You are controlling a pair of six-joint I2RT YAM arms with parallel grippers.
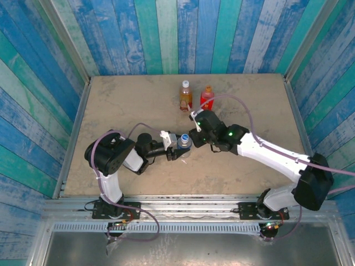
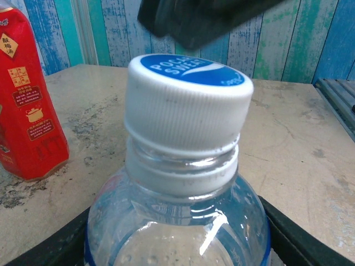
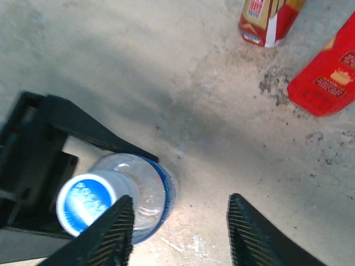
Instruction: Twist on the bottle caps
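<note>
Tightening white cap (image 2: 186, 105) on clear bottle (image 2: 177, 221): left gripper (image 1: 179, 145) clamps bottle body; right gripper (image 3: 180, 233), jaws wide, empty, hangs beside cap. Recentre over cap, then close and twist.

Three bottles: one tea bottle (image 1: 185, 98), one red bottle (image 1: 207, 101), one clear bottle (image 1: 183, 145); three caps (image 2: 186, 105), one on each.

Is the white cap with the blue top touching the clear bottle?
Touching. The left wrist view shows the white cap sitting on the neck of the clear bottle, its rim closed around the threads with no gap.
</note>
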